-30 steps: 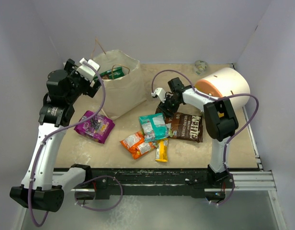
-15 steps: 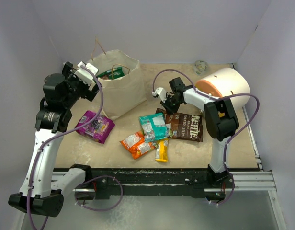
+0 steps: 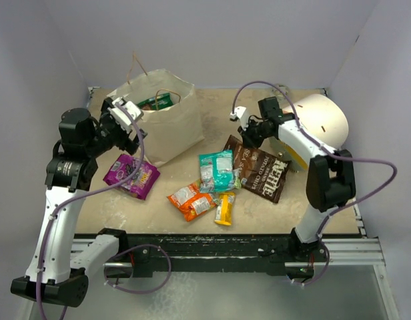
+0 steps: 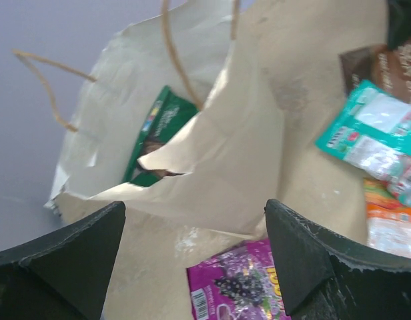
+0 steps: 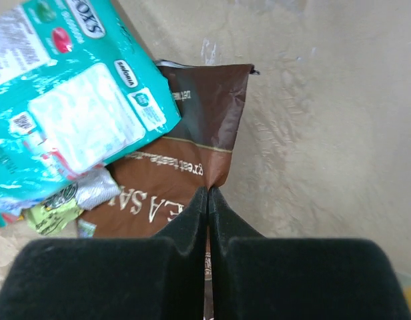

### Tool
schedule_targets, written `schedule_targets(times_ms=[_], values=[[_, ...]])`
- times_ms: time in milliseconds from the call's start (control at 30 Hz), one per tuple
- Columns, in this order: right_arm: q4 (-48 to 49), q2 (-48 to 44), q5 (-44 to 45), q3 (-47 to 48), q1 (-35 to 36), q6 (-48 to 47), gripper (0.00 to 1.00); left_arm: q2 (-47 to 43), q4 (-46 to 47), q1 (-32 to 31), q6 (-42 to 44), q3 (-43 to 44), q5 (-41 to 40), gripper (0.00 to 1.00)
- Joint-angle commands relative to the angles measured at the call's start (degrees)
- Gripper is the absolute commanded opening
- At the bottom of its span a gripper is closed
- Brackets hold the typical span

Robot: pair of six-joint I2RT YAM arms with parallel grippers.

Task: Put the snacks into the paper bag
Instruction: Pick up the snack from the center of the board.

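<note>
From above, the paper bag (image 3: 167, 130) stands at the far left of the table (image 3: 212, 117), mouth open, with a green packet (image 3: 157, 102) showing inside. The other snacks lie on the table. The purple pouch (image 3: 132, 175) is in front of the paper bag, and the teal pouch (image 3: 217, 170) overlaps the brown bag (image 3: 262, 172). The orange pouches (image 3: 191, 200) and the yellow bar (image 3: 225, 208) lie nearest the arm bases. A cream cylinder (image 3: 320, 120) lies at the far right.

The left gripper (image 3: 127, 115) hangs beside the paper bag's left wall, above the purple pouch. Its wrist view shows what the overhead cannot: its jaws stand wide apart with nothing between them. The fingers (image 4: 65, 260) frame the paper bag's crumpled front wall (image 4: 225, 173). That view also shows the green packet (image 4: 159, 127) leaning inside and a twisted handle (image 4: 49, 83) sticking out to the left.

The right gripper (image 3: 249, 137) sits at the brown bag's far corner. From above its jaws are too small to read. In the right wrist view the fingers (image 5: 185, 233) are pressed together, pinching the brown bag's edge (image 5: 205, 127). The teal pouch (image 5: 92, 120) lies across the brown bag just to the left.
</note>
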Motion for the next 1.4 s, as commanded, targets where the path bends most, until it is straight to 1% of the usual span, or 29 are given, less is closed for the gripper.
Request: schedule_targets(times_ms=[0, 133, 267, 433, 567, 667, 800, 900, 1033, 1133, 1233, 1367], values=[[3.3, -8.0, -4.6, -2.6, -0.1, 0.9, 0.0, -1.3, -4.0, -0.1, -0.9, 1.7, 14.3, 0.86], [6.1, -12.5, -5.3, -5.3, -0.3, 2.7, 0.0, -0.5, -6.7, -0.3, 0.7, 1.1, 20.8, 0.82], [8.9, -17.2, -6.0, -7.6, -0.3, 5.1, 0.0, 1.1, -8.2, -1.9, 2.0, 0.6, 24.3, 0.8], [12.3, -23.5, -5.7, -11.0, -0.3, 7.4, 0.0, 3.9, -8.8, -7.9, 3.4, 0.0, 26.1, 0.78], [13.4, -29.1, -6.0, -13.8, -0.3, 7.2, 0.0, 7.1, -6.1, -12.2, 3.4, -0.6, 27.4, 0.77], [13.4, -32.6, -7.4, -15.7, -0.2, 6.3, 0.0, 10.3, -3.5, -15.8, 3.6, -0.3, 26.2, 0.76], [14.1, -37.2, -10.1, -17.5, -0.3, 6.4, 0.0, 14.5, 1.2, -20.8, 3.6, -0.2, 22.4, 0.77], [16.0, -40.2, -11.8, -19.3, -0.3, 7.4, 0.0, 18.0, 5.6, -23.2, 0.7, -0.2, 20.5, 0.8], [17.7, -43.1, -12.7, -21.2, -0.3, 8.8, 0.0, 22.2, 10.4, -25.3, -6.1, 0.0, 19.9, 0.8], [18.1, -44.1, -13.9, -22.9, -0.3, 9.2, 0.0, 24.4, 13.9, -26.2, -9.8, 0.1, 18.4, 0.82], [18.1, -44.5, -15.1, -23.0, -0.3, 9.3, 0.0, 25.8, 16.3, -26.3, -10.1, 0.2, 16.5, 0.85], [18.1, -45.7, -16.1, -23.4, -0.4, 9.7, 0.0, 27.8, 16.6, -26.5, -9.4, 0.0, 16.0, 0.86]])
